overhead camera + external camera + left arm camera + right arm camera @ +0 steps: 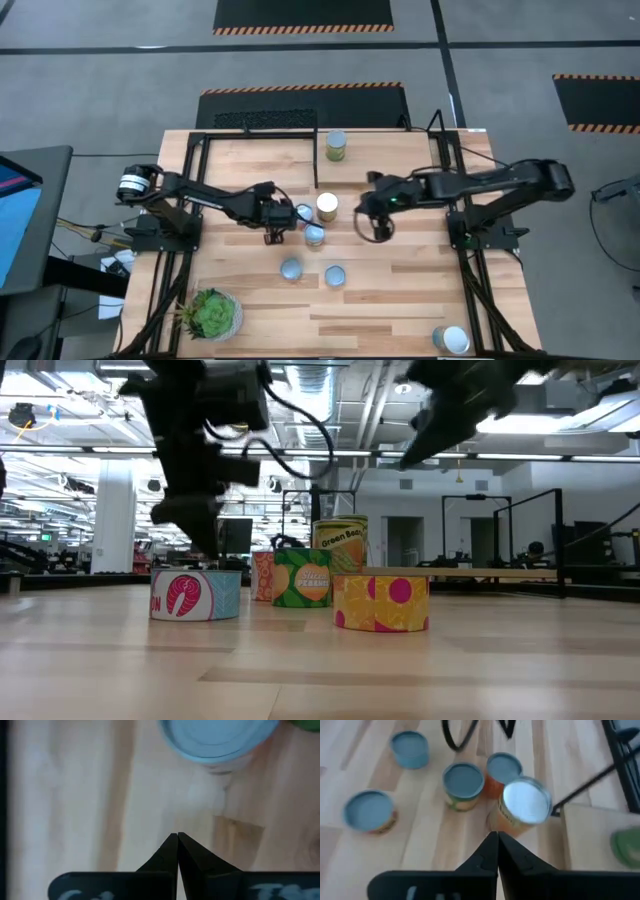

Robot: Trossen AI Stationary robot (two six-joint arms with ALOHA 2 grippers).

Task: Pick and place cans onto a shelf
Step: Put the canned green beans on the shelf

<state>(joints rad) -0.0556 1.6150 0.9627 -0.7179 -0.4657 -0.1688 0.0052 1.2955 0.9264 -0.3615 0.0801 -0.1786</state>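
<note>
Several cans stand upright on the table's middle: a taller one with a bright top (327, 207), two close beside it (304, 213) (314, 235), and two nearer (291, 268) (335, 275). One can (335, 146) stands on the shelf (385, 160) at the far side, another (452, 340) at the near right corner. My left gripper (272, 237) is shut and empty over bare table, left of the cluster; its wrist view (177, 837) shows a can top (220, 740) ahead. My right gripper (376, 227) is shut and empty, raised to the cluster's right (497, 836).
A potted plant (212, 313) stands at the near left. Black frame rods (318, 160) run along the shelf and the table's sides. In the low view the cans (381, 603) stand in a loose group, with bare table in front of them.
</note>
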